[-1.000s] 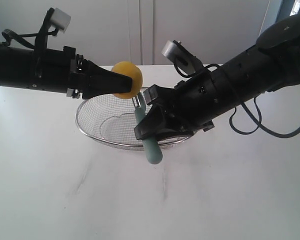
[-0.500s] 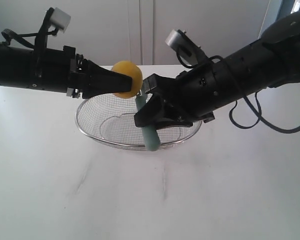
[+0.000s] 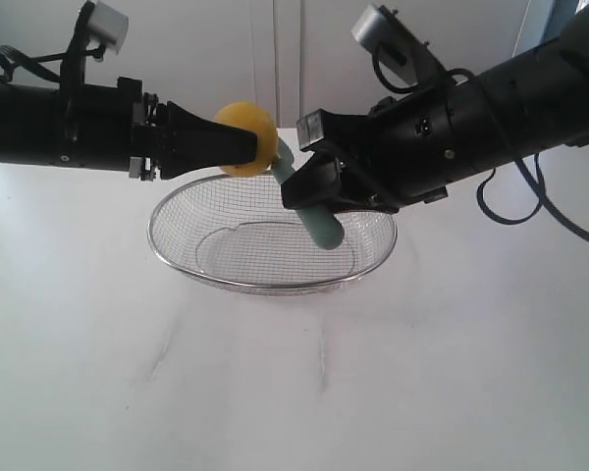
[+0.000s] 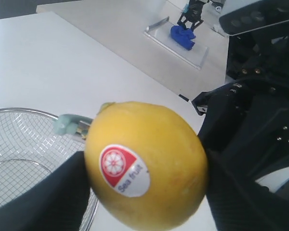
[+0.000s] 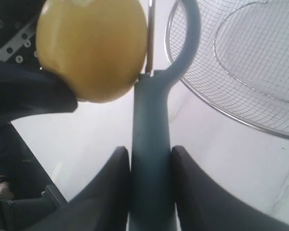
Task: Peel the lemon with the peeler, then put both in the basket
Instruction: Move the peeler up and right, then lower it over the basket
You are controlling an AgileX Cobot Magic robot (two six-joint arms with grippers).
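**Peeler head at the lemon, both held over the basket**

Right gripper (image 3: 312, 192) is clamped on the teal handle of the peeler (image 3: 324, 232). The handle is tilted, with the blade head up toward the lemon (image 3: 247, 139). Left gripper (image 3: 238, 149) pinches the lemon between its two fingers, with the sticker (image 4: 124, 169) facing that wrist camera. The blade lies just beside the lemon's flank; contact cannot be told. Both hang above the wire basket (image 3: 275, 287), which stands on a white table (image 3: 275, 402). Pale wall panels (image 3: 275, 59) stand behind.

On the lemon (image 4: 154, 144) I see finely dimpled skin with a soft sheen and a glossy sticker (image 4: 123, 168); the peeler (image 5: 150, 159) handle looks smooth matt plastic; below it, the basket (image 3: 275, 287) is shiny metal wire mesh.
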